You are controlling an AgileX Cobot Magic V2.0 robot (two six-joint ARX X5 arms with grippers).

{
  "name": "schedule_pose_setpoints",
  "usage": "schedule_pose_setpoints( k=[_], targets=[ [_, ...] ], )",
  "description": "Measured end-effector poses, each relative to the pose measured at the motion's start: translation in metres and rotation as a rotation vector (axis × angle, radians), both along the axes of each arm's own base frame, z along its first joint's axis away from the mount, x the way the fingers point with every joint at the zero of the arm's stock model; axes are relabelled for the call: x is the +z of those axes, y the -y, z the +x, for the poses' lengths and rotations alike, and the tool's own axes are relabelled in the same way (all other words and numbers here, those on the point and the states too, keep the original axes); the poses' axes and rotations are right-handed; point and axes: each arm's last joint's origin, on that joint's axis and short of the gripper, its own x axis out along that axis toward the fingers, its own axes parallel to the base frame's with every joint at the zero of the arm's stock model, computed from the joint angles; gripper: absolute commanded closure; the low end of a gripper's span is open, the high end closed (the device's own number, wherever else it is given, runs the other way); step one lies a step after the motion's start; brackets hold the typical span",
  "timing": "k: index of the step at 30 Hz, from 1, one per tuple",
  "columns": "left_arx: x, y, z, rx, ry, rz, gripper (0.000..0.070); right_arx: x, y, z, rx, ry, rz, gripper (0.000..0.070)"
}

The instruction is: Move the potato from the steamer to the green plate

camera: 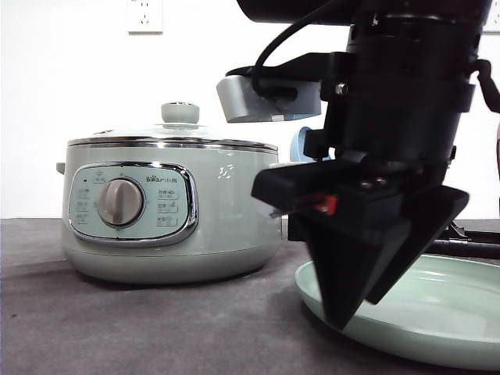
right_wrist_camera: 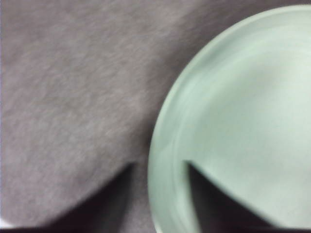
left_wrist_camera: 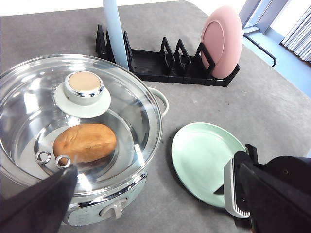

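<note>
Looming closest in the front view, the right gripper [camera: 355, 308] hangs over the near rim of the green plate [camera: 437, 312], its 2 fingers apart with nothing between them; the left gripper [left_wrist_camera: 146, 213] is likewise spread and empty. Under the glass lid [left_wrist_camera: 77, 121] of the steamer [camera: 168, 215] lies the potato [left_wrist_camera: 85, 141], oblong, matte, orange-brown. It is probably firm, fairly heavy and not slippery, best pinched across its narrow middle once the lid is off.

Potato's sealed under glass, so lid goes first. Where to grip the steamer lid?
Take the glass lid by its raised round knob, coming straight down from above. The knob stands proud at the lid's centre, and the dome around it is smooth and offers no edge. The potato lies beneath.
</note>
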Motion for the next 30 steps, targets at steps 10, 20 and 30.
schedule_pose_setpoints(
  k=[10,20,30],
  targets=[
    [0.0,0.0,0.0,0.0,0.0,0.0,0.0,0.102,0.02,0.014,0.026,0.067,0.331,0.0138],
    [0.0,0.0,0.0,0.0,-0.004,0.001,0.0,0.176,0.105,0.039,-0.154,0.27,0.541,0.0034],
    [-0.001,0.0,-0.001,0.0,-0.016,0.005,0.0,0.171,0.168,0.021,-0.236,0.293,0.603,0.0034]
  ],
)
